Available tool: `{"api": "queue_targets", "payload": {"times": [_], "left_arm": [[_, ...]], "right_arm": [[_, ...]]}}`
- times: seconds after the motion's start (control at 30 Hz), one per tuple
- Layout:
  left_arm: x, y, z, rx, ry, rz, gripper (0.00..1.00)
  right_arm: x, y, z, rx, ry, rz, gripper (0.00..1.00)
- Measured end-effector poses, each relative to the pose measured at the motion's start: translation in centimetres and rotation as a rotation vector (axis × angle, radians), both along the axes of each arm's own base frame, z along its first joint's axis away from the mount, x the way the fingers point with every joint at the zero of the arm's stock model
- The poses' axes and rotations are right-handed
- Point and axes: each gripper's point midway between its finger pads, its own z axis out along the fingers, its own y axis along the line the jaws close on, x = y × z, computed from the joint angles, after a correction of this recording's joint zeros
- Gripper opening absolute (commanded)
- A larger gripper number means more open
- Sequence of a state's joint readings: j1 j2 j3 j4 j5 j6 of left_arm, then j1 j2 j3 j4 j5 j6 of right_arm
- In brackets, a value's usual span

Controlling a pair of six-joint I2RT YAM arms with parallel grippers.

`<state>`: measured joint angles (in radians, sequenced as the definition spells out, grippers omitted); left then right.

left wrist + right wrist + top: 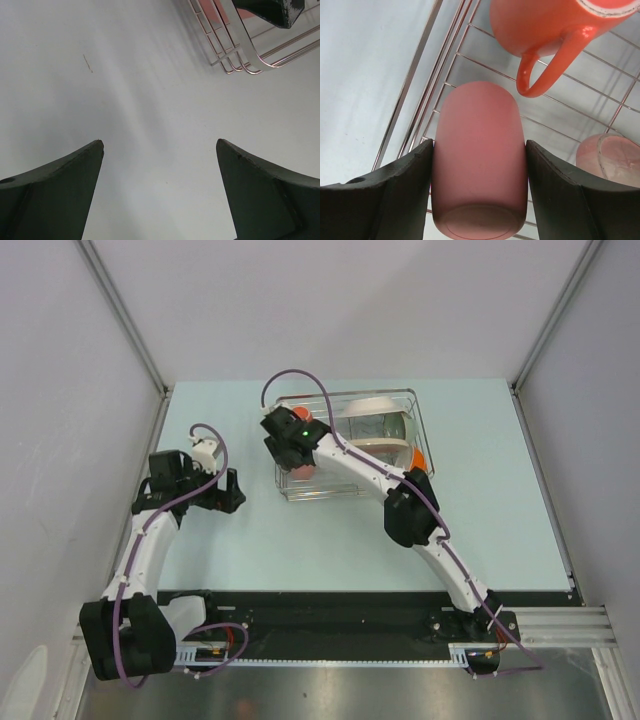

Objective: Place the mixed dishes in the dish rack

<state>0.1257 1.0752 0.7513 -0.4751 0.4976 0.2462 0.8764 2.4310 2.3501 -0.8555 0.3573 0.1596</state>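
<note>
right tool (479, 145): clenched on cup (480, 170), held inside rack (414, 405) at its corner | mug (535, 25): seen in rack just beyond cup | left tool (160, 150): released, held above worktop (125, 100) beside rack

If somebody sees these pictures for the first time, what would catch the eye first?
Most striking is the pink cup clamped between the fingers of the right end effector, over the wire rack near its left edge. Just beyond it in the rack sits a bright orange mug. The left end effector hangs open over bare table, beside a corner of the rack.
</note>
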Motion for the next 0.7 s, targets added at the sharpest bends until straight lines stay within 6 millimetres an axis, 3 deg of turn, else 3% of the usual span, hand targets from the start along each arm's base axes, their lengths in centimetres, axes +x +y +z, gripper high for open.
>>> {"api": "queue_targets", "payload": {"times": [0.03,0.1,0.13,0.33,0.7], "left_arm": [[0.01,-0.01,0.01,0.000,-0.001,-0.001,1.00],[0.03,-0.01,0.02,0.000,-0.002,-0.001,1.00],[0.03,-0.02,0.02,-0.001,-0.001,-0.001,1.00],[0.04,-0.03,0.03,-0.001,-0.002,-0.002,1.00],[0.01,-0.15,0.07,-0.002,-0.006,-0.014,1.00]], "right_arm": [[-0.01,0.05,-0.07,0.000,0.000,0.001,0.16],[0.01,0.12,-0.06,0.003,0.000,0.002,0.34],[-0.01,0.17,-0.06,0.004,0.001,0.004,0.50],[-0.10,0.56,-0.02,0.015,0.002,0.014,0.96],[-0.04,0.57,-0.42,-0.002,0.002,0.036,1.00]]}}
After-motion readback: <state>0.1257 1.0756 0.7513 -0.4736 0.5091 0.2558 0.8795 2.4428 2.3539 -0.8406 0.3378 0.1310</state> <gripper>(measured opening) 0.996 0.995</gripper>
